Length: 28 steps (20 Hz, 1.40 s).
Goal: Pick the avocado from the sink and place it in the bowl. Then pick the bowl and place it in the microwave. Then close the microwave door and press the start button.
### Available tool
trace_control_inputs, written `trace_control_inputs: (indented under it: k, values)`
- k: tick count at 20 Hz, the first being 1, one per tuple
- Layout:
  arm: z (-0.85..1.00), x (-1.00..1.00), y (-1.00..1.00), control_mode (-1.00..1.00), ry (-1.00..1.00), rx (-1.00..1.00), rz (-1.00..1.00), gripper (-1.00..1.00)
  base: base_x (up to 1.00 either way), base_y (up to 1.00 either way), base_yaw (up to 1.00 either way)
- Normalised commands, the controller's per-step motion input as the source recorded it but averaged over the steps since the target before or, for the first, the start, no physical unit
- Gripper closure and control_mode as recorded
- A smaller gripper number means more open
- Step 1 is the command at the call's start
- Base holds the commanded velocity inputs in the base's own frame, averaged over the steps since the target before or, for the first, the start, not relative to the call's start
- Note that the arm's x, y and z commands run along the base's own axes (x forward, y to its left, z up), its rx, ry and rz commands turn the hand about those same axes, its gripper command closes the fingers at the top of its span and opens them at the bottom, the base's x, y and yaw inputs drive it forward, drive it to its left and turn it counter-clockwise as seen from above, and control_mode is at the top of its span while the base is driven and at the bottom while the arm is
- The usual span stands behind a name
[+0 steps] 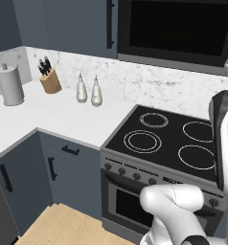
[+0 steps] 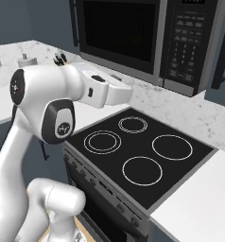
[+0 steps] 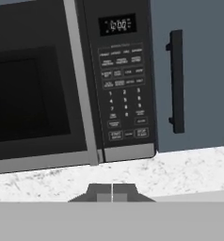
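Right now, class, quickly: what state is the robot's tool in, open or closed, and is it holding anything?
Tool: closed, fingertips together with nothing between them, facing the microwave with its door shut.

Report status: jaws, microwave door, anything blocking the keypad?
Gripper jaws shut, empty. Microwave door closed. Keypad ahead of hand, nothing in between.

The white table (image 1: 63,117) runs along the marbled wall and turns a corner at the far left. On it, near the wall, stand a paper towel roll (image 1: 10,86) at the left, a wooden knife block (image 1: 50,80) beside it, and two pale bottles (image 1: 88,91) just beside each other further right. A black stove top (image 1: 166,143) with four ring burners sits flush against the table's right end.
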Motion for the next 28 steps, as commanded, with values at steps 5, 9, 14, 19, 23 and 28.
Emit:
trace_control_inputs:
  k: [5,9,14,19,23,28]
  values:
    - [0.0,0.3,-0.05,-1.0,0.0,0.02,0.0,1.0,0.0,0.0,0.0]
    - [0.0,0.32,-0.09,-1.0,0.0,0.04,0.0,1.0,0.0,0.0,0.0]
    - [0.0,0.32,-0.15,-1.0,0.0,0.04,0.01,1.0,0.0,0.0,0.0]
    - [0.0,0.28,-0.25,-1.0,0.0,0.07,0.03,1.0,0.0,0.0,0.0]
    - [0.0,0.13,-0.26,-1.0,0.0,0.07,0.04,1.0,0.0,0.0,0.0]
    - [0.04,0.02,-0.41,-1.0,0.0,0.11,0.05,1.0,0.0,0.0,0.0]
